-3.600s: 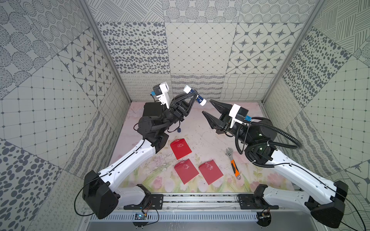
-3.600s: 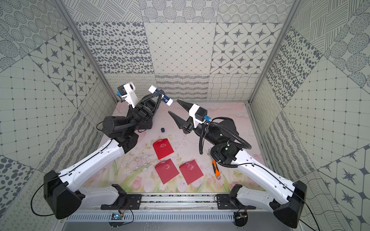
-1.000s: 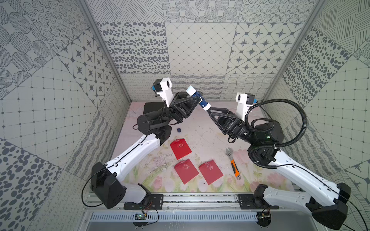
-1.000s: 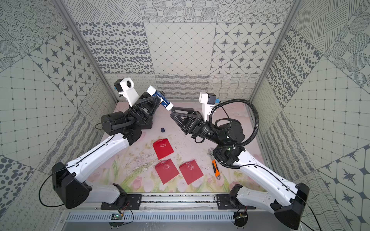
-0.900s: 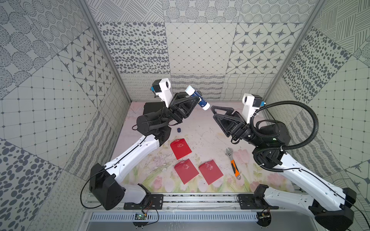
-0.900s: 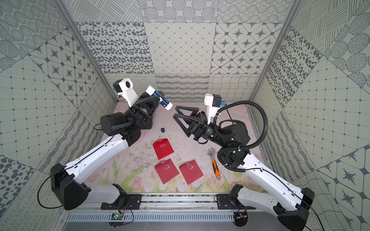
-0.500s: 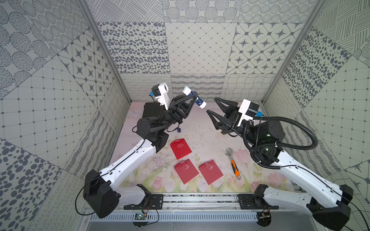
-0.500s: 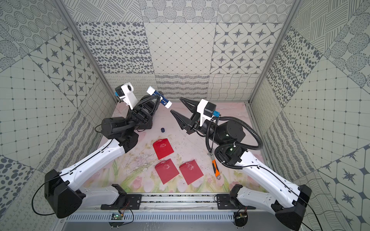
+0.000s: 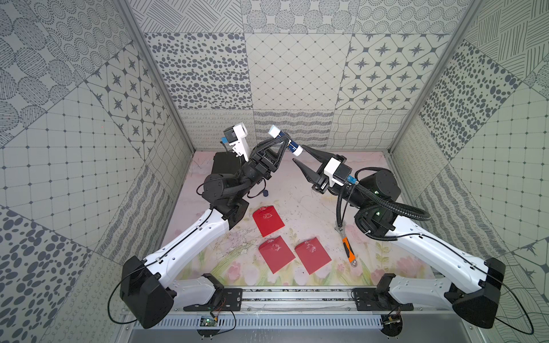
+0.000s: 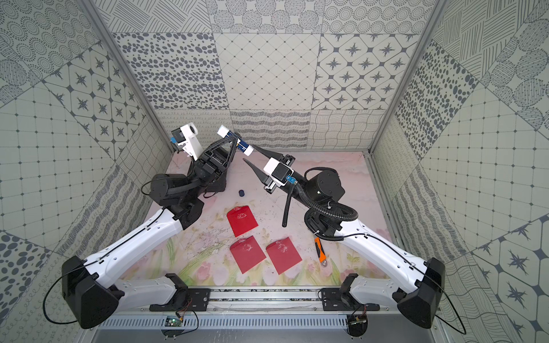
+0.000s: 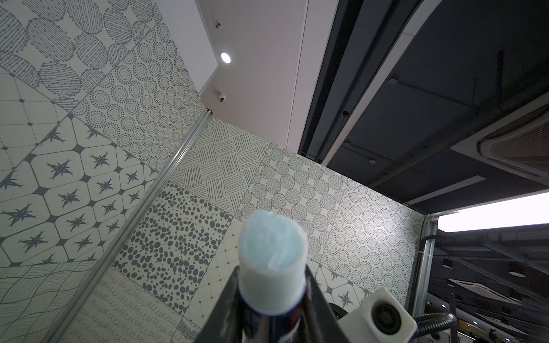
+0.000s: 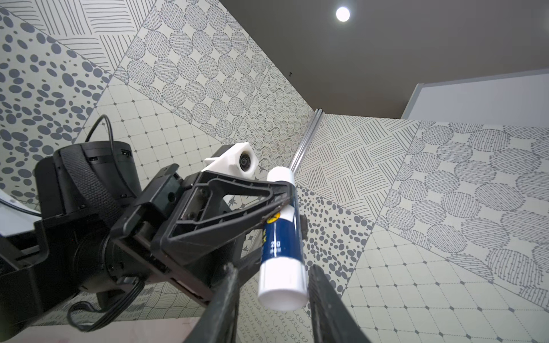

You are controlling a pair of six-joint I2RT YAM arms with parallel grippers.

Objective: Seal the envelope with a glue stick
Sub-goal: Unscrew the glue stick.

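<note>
The glue stick (image 12: 280,234) I am working with is a short cylinder with a dark blue label, a white base and a white collar. Its pale blue glue (image 11: 271,237) is bared, and its dark blue cap (image 9: 265,193) lies alone on the table (image 9: 312,208), toward the back.

The tabletop is a scuffed pink floral print. 3 red envelopes (image 9: 276,254) lie flat near its middle, and an orange-handled adjustable wrench (image 9: 347,249) lies beside them on the right arm's side. Grey-and-white patterned panels wall the cell on 3 sides.

The stick is high above the table, tilted and well clear of the envelopes. My left gripper (image 9: 282,142) is clamped across its label. My right gripper (image 12: 273,268) has its 2 fingers partly apart, 1 on either side of the white base. A sliver of gap shows on 1 side, and I cannot tell whether the other finger touches.
</note>
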